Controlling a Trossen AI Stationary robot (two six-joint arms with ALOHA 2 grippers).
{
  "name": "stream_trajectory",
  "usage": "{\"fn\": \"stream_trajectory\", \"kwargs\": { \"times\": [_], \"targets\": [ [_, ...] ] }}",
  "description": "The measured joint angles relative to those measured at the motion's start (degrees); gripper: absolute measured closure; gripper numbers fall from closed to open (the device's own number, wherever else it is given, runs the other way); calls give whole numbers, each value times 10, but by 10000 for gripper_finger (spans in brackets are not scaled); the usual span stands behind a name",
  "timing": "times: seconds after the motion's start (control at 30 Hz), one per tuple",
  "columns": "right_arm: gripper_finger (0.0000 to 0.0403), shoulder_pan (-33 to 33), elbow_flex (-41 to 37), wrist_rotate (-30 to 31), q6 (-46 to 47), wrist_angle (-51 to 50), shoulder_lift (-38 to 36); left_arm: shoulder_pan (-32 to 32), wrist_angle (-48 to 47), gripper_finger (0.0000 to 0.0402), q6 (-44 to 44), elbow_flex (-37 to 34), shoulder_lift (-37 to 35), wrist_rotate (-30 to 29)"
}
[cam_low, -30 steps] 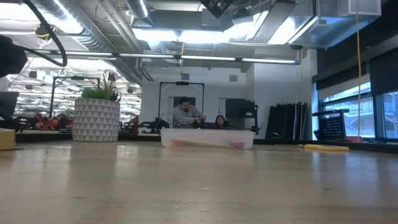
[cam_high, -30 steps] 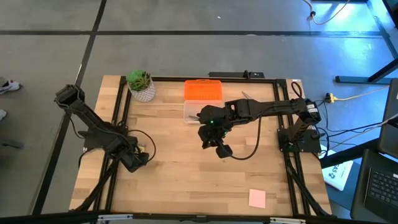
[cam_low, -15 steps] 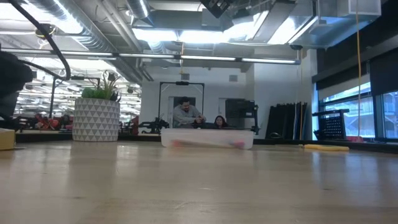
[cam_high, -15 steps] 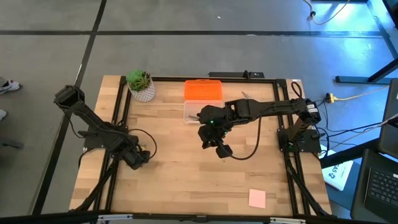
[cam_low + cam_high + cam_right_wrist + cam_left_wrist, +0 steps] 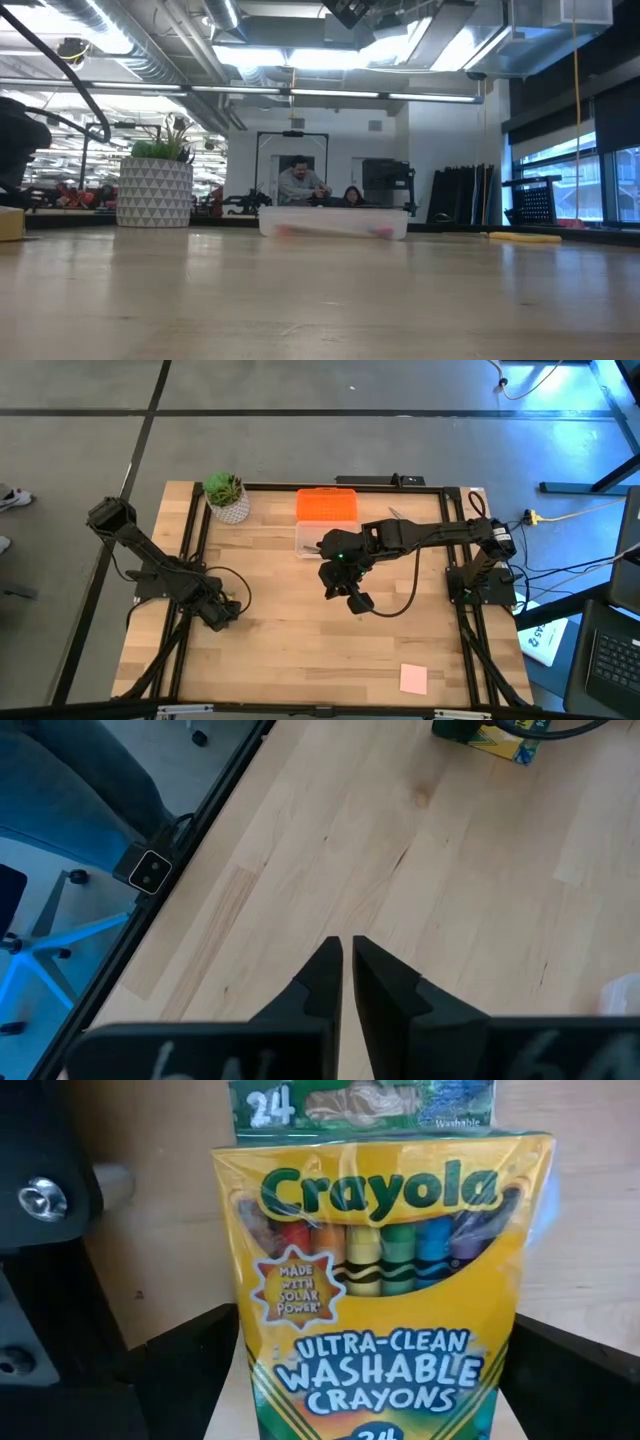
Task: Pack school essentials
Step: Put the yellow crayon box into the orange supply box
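**Crayons Between Spread Fingers**

While the right pincer [image 5: 357, 601] hangs pressed together over mid-table, the left pincer [image 5: 222, 614] sits low at the table's [image 5: 300, 640] left side, spread wide around the crayon box [image 5: 370, 1280]. A pink note pad [image 5: 413, 679] lies near the front right corner.

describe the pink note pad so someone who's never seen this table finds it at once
In the high view, start at the wooden table and go to its near right corner, far from the clear case with orange lid at the back. The pink note pad lies flat there alone: a small pale-pink square, the only pink thing on the bare wood.
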Motion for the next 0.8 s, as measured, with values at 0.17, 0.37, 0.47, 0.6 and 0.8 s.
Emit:
{"fn": "stream_trajectory", "kwargs": {
  "times": [0.17,0.37,0.47,0.6,0.8],
  "targets": [
    [372,0,0,0,0,0,0,0,-5,6,0,0,5,0],
    [372,0,0,0,0,3,0,0,0,9,0,0,20,1],
    [372,0,0,0,0,3,0,0,0,17,0,1,22,2],
    [372,0,0,0,0,3,0,4,2,43,0,1,22,4],
    [372,0,0,0,0,3,0,15,10,85,2,1,22,7]
  ]
}}
